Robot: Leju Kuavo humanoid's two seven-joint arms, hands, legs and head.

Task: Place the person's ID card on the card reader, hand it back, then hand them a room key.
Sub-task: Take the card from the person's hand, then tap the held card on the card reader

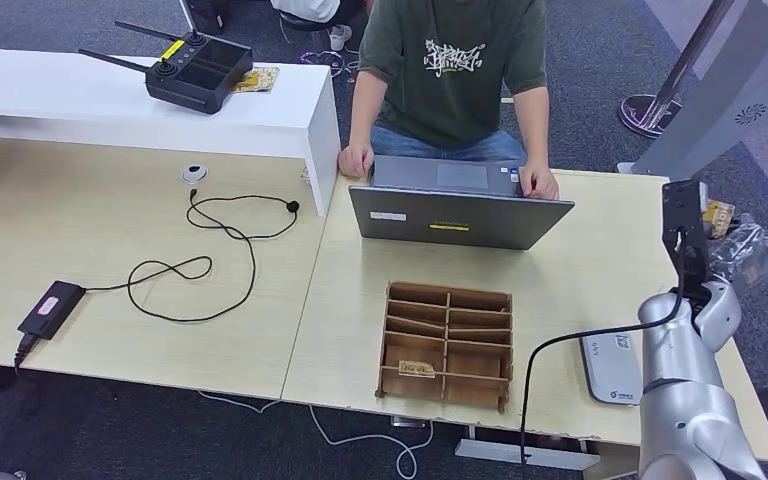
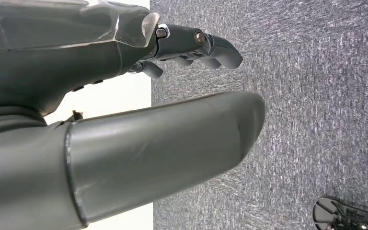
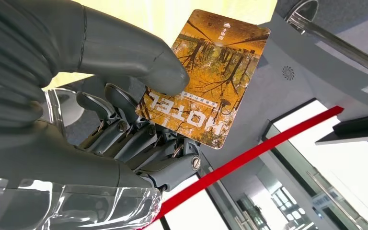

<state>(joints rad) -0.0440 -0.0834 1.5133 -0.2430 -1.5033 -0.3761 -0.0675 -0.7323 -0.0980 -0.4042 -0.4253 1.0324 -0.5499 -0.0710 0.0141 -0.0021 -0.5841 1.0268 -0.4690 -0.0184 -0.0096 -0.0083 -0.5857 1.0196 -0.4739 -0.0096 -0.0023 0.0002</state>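
The room key card (image 3: 205, 76), an orange card printed with autumn trees and the word HOTEL, is being pinched at one edge by the right hand (image 3: 124, 115), the thumb (image 3: 139, 62) pressing on its printed face and the darker fingers (image 3: 148, 139) backing it from behind. Most of the card is standing free beyond the grip. It is looking thin, stiff and light, with a glossy face (likely slippery under a hard thumb pad), so a hold near the edge is probably adequate but could let it pivot or slide if jolted; the free far end is where the person (image 1: 450, 70) could best be taking it.

In the head view the right hand (image 1: 735, 245) is raised past the right end of the table (image 1: 600, 260), off to one side of the person, who is resting both hands at the sides of a laptop (image 1: 455, 215). The card reader (image 1: 612, 368) is lying beside the wooden organizer (image 1: 447, 345).

The left hand (image 2: 124, 120) is hanging over carpet, holding nothing, fingers apart and loosely curved.
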